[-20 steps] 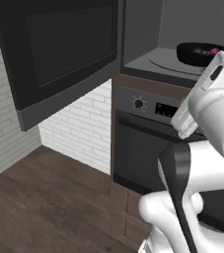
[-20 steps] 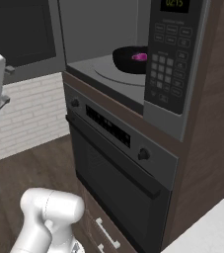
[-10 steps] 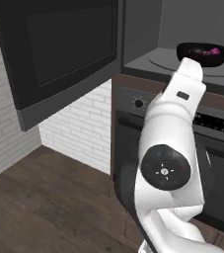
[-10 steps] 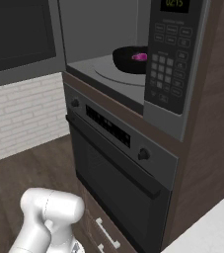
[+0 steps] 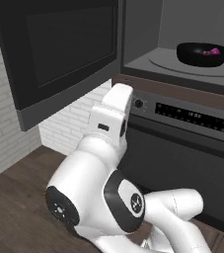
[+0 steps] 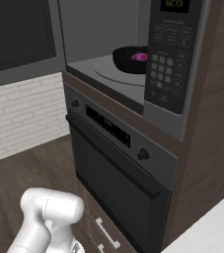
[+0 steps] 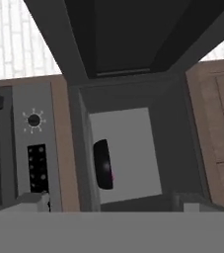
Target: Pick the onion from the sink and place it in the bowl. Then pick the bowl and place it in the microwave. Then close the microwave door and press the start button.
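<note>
Simulated kitchen, white brick wall, wood floor. Glossy black shallow bowl [image 5: 203,53] with magenta onion [image 5: 213,50] sits on grey turntable inside microwave [image 6: 133,74]. Large black glass-windowed microwave door [image 5: 59,52] swung open, left of cavity, above folded arm. Gripper [image 7: 108,203] released, empty, facing cavity; door lies off to its side.

Glossy white arm [image 5: 98,173], dark round joint caps
</note>
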